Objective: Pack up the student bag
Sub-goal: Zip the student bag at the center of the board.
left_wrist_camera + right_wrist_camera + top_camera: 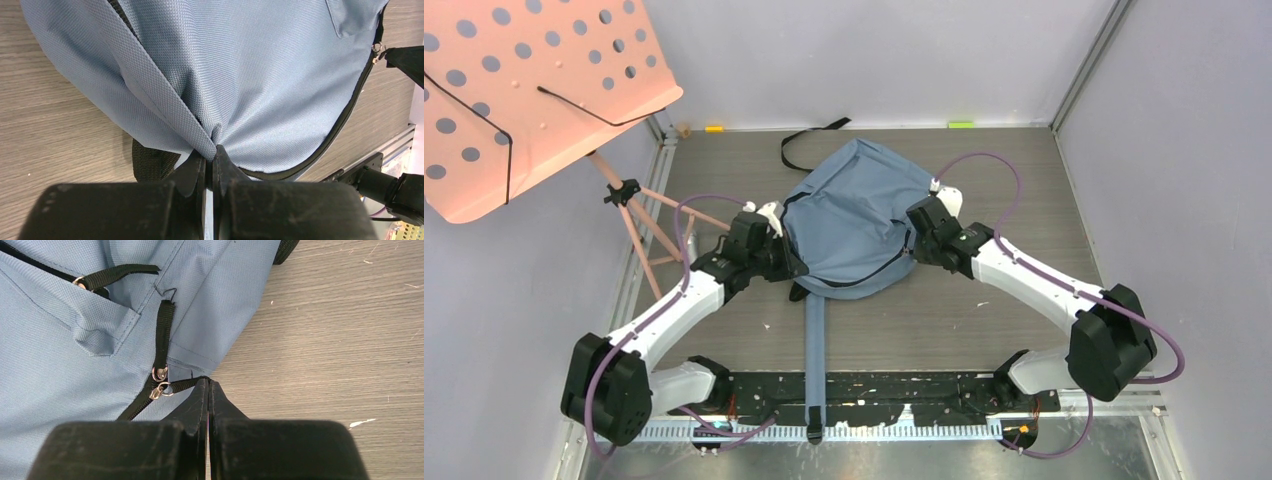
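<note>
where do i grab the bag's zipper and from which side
Grip the thin black webbing tab on the lower slider, not its tiny ring. It runs out to the edge of the student bag beside the table, so come in from the table side; the right gripper looks shut on it.

Left claw [210, 156] pinches student bag [260, 75] fabric; jaws closed tight

The bag [260, 75] runs off both wrist views at 12 o'clock. From above, the pink panel [544, 130] is cut off at 10 o'clock. A yellow bit [714, 128] and a green bit [961, 124] near 12 are too small to tell.
</note>
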Controlling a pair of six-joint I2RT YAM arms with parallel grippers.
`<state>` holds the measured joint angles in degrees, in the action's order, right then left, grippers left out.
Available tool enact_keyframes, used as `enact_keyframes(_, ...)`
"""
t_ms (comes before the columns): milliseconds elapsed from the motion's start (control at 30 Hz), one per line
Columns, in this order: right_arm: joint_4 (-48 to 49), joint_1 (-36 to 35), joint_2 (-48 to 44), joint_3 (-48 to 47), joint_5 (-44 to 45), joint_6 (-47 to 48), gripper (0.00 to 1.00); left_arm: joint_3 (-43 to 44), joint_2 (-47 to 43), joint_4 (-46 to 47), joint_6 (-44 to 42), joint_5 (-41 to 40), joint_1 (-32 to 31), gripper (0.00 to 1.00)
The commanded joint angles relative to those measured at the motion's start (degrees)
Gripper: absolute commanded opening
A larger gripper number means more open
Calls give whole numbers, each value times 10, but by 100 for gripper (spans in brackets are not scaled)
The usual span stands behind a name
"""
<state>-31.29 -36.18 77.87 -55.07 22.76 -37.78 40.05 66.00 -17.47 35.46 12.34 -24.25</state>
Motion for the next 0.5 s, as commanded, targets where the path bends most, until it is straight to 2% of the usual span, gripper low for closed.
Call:
enact_keyframes(0,-27,41,3,-15,87,44,0,-4,-32,-45,-36,-41,18,0)
enact_keyframes(300,-27,52,-10,-22,70,62,1,2,-38,-53,-39,-36,22,1)
enact_keyframes(333,-28,52,-14,-23,67,67,2,5,-38,-56,-41,-33,22,9)
enact_keyframes(400,-27,52,-21,-25,58,82,21,9,-41,-58,-47,-30,22,44)
enact_keyframes(433,-25,52,-24,-25,57,95,36,10,-41,-60,-51,-33,22,62)
enact_keyframes(467,-25,52,-30,-25,58,106,44,12,-42,-63,-52,-37,22,75)
